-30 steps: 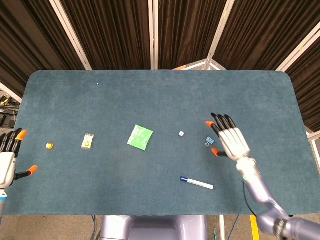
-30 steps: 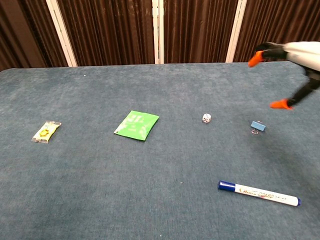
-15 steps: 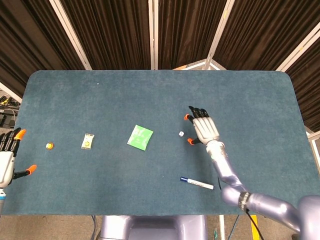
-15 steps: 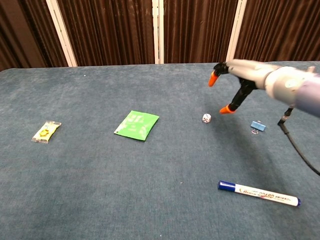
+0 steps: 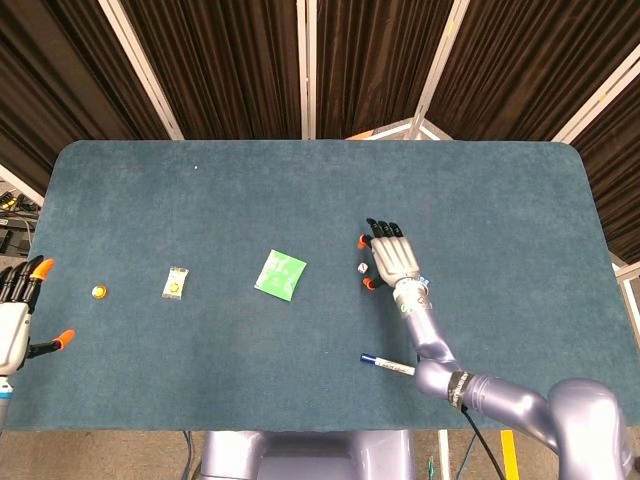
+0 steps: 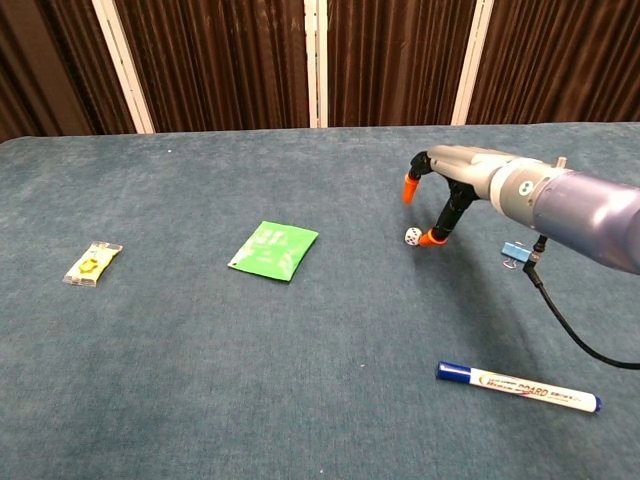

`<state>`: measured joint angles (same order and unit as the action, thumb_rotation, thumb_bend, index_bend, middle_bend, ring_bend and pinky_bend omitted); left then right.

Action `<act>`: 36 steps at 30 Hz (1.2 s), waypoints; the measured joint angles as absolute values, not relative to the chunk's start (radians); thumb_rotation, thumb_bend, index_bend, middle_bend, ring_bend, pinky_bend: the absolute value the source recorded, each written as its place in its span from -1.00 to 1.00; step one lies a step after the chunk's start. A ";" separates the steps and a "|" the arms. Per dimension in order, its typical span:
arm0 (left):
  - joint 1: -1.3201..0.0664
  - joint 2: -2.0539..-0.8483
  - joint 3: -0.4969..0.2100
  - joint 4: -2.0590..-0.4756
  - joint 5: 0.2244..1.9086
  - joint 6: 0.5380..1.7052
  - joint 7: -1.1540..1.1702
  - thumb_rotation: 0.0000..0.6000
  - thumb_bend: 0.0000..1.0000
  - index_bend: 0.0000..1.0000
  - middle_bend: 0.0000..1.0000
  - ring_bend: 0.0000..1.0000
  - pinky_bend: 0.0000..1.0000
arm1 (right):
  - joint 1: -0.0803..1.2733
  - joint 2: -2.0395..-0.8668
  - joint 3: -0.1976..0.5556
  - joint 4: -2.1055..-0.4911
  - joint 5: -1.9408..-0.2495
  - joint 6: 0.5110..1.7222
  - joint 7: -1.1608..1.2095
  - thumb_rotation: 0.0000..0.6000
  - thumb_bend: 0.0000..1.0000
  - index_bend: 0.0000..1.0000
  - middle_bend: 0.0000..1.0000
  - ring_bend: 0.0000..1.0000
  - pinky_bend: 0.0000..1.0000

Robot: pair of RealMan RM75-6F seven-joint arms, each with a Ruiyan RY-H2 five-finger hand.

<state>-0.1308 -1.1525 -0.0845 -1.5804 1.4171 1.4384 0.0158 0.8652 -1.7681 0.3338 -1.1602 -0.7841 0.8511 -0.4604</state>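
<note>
My right hand (image 5: 392, 257) (image 6: 450, 185) hovers open, fingers spread, just above and to the right of a small white die (image 5: 362, 268) (image 6: 412, 236); its thumb tip is close beside the die. Behind the forearm lies a blue binder clip (image 6: 515, 254). A white marker with a blue cap (image 5: 387, 364) (image 6: 517, 386) lies nearer the front edge. My left hand (image 5: 15, 315) hangs open off the table's left edge, holding nothing.
A green packet (image 5: 280, 275) (image 6: 273, 249) lies at mid-table. Further left are a small yellow-and-clear sachet (image 5: 176, 283) (image 6: 92, 262) and a little yellow round piece (image 5: 98, 291). The blue felt table (image 5: 320, 190) ends at dark curtains behind.
My right hand has swept leftward from over the binder clip to the die and come down lower. The left hand and the objects on the table have stayed put.
</note>
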 measured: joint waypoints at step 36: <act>-0.140 -1.157 -0.083 -1.575 1.409 1.420 0.018 1.00 -0.79 -1.00 -1.00 -1.00 -1.00 | 0.897 -1.862 0.310 -0.984 -0.813 0.809 -0.399 1.00 -0.41 0.09 -0.71 -1.00 -1.00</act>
